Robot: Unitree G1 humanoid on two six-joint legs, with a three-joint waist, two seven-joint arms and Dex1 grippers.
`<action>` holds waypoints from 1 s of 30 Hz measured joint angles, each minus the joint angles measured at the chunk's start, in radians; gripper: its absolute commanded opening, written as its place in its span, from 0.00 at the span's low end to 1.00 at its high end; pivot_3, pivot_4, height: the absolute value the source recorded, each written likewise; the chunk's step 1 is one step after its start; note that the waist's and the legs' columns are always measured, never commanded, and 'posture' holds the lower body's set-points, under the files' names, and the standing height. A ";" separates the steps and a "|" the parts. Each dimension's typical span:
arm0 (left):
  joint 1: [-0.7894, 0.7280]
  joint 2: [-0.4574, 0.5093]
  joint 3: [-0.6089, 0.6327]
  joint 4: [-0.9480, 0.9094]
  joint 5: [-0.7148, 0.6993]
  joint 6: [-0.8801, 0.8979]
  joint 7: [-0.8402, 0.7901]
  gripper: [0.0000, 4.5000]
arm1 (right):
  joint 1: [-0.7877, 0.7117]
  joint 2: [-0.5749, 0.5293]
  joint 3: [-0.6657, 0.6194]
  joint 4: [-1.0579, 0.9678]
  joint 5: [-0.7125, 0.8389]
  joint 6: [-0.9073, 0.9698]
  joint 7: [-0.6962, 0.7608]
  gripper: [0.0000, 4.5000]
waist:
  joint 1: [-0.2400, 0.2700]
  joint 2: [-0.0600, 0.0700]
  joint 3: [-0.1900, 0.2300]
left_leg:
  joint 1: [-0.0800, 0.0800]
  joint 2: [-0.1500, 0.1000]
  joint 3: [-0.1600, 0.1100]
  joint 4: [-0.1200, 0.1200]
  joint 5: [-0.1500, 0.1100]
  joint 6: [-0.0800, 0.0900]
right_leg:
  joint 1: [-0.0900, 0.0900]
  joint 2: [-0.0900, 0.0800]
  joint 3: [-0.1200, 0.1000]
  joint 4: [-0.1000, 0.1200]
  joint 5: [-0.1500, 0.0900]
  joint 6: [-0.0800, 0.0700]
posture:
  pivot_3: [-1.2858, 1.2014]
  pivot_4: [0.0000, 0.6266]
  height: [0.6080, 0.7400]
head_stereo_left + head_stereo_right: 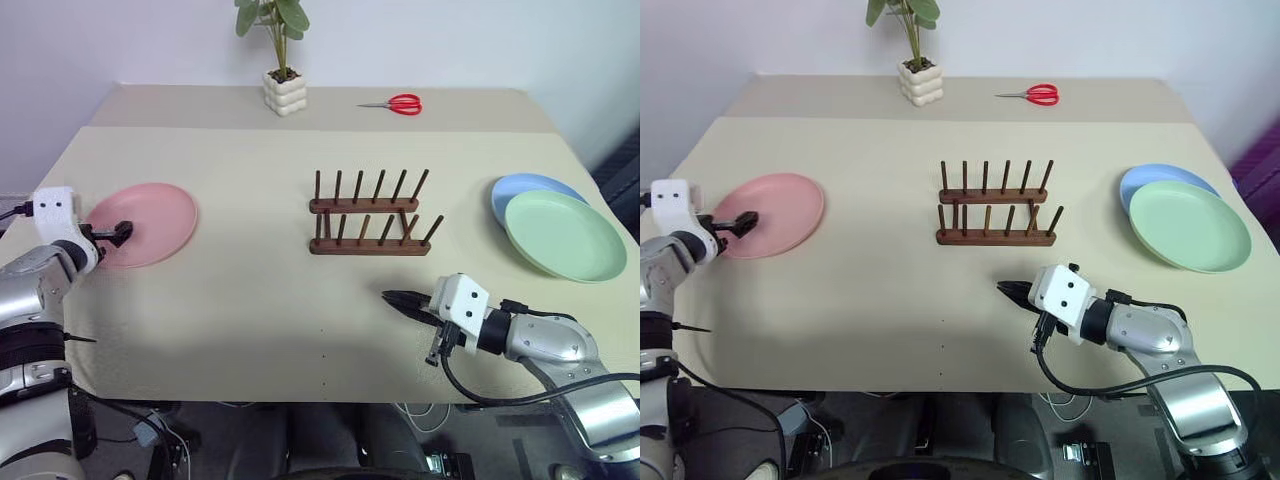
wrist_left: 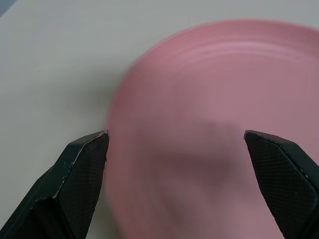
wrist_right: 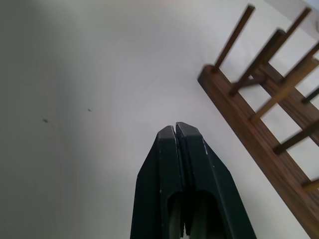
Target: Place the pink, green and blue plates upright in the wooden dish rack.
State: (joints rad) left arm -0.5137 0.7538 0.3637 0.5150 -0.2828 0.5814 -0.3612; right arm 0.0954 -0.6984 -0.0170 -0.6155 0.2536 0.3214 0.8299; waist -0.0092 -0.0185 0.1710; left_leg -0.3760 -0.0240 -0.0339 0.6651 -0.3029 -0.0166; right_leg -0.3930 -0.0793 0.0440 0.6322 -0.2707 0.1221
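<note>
Lab-like test setup: bare table (image 1: pixel 250 300), plain wall (image 1: pixel 120 40), floor cables (image 1: pixel 1080 405).

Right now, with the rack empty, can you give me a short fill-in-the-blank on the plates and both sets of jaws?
1. The left gripper has its jaws ___ over the pink plate.
2. The green plate partly covers the ___ plate.
3. The right gripper has its jaws ___.
4. The rack holds ___ plates.

Missing words: open; blue; shut; no
</note>
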 measured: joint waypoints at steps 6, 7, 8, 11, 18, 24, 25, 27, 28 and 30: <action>-0.054 -0.006 -0.007 0.038 0.026 -0.019 0.022 0.99 | 0.031 0.001 -0.002 0.001 0.003 -0.008 -0.020 0.00 | -0.001 -0.001 0.000 | 0.000 0.000 0.000 0.000 0.000 0.000 | 0.000 -0.001 0.000 0.000 0.000 0.000 | 0.52 0.24 1.00; -0.069 -0.006 -0.010 0.055 0.033 -0.018 0.028 0.99 | 0.040 0.002 -0.004 0.002 0.001 -0.015 -0.025 0.00 | -0.001 -0.001 0.000 | 0.000 0.000 0.000 0.000 0.000 0.000 | 0.000 -0.001 0.000 0.000 0.000 0.000 | 0.52 0.24 1.00; -0.083 -0.006 -0.010 0.072 0.035 -0.018 0.034 0.99 | 0.047 0.002 -0.004 0.004 -0.001 -0.021 -0.029 0.00 | -0.001 -0.001 0.000 | 0.000 0.000 0.000 0.000 0.000 0.000 | 0.000 -0.001 0.000 0.000 0.000 0.000 | 0.52 0.24 1.00; -0.130 -0.006 -0.010 0.149 0.034 0.007 0.039 0.99 | 0.054 0.003 -0.005 0.010 -0.015 -0.041 -0.043 0.00 | -0.003 -0.001 0.000 | 0.000 0.000 0.000 0.000 0.000 0.000 | 0.000 0.000 0.000 0.000 0.000 0.000 | 0.52 0.24 1.00; -0.231 0.034 -0.005 0.381 0.052 -0.030 0.056 0.99 | 0.059 0.010 -0.039 0.010 0.001 -0.056 -0.061 0.00 | -0.005 -0.001 -0.001 | 0.000 0.000 0.000 0.000 0.000 0.000 | -0.001 0.000 0.000 0.001 0.000 0.000 | 0.52 0.24 1.00; -0.239 0.042 -0.004 0.448 0.054 -0.095 -0.001 0.99 | 0.052 0.021 -0.072 0.002 0.058 -0.044 -0.065 0.00 | 0.003 -0.003 -0.001 | 0.000 0.000 0.000 0.000 0.000 0.000 | -0.001 0.000 0.000 0.001 0.000 0.001 | 0.52 0.24 1.00; -0.241 0.042 -0.004 0.446 0.054 -0.098 -0.011 0.99 | 0.052 0.021 -0.072 0.002 0.059 -0.044 -0.066 0.00 | 0.002 -0.003 -0.001 | 0.000 0.000 0.000 0.000 0.000 0.000 | 0.000 -0.001 0.000 0.001 0.000 0.001 | 0.52 0.24 1.00; -0.248 0.042 -0.004 0.447 0.054 -0.098 -0.012 0.99 | 0.050 0.021 -0.070 0.002 0.060 -0.043 -0.068 0.00 | 0.000 -0.004 -0.001 | 0.000 0.000 0.000 0.000 0.000 0.000 | -0.001 -0.001 0.000 0.001 0.000 0.001 | 0.52 0.24 1.00; -0.249 0.042 -0.004 0.451 0.055 -0.098 -0.008 0.99 | 0.047 0.022 -0.068 0.002 0.060 -0.043 -0.070 0.00 | -0.001 -0.004 -0.001 | 0.000 0.000 0.000 0.000 0.000 0.000 | -0.001 -0.001 0.000 0.001 0.000 0.001 | 0.52 0.24 1.00; -0.252 0.043 -0.004 0.473 0.054 -0.094 -0.002 0.87 | 0.042 0.023 -0.067 0.002 0.062 -0.043 -0.073 0.00 | -0.005 -0.004 -0.001 | 0.000 0.000 0.000 0.000 0.000 0.000 | -0.001 0.000 0.000 0.001 0.000 0.001 | 0.52 0.24 1.00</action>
State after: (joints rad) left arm -0.7659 0.7963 0.3597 0.9879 -0.2283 0.4872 -0.3627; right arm 0.1375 -0.6751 -0.0839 -0.6134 0.3158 0.2784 0.7566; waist -0.0138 -0.0221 0.1701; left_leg -0.3764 -0.0241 -0.0335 0.6650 -0.3029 -0.0169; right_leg -0.3942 -0.0793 0.0438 0.6331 -0.2703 0.1227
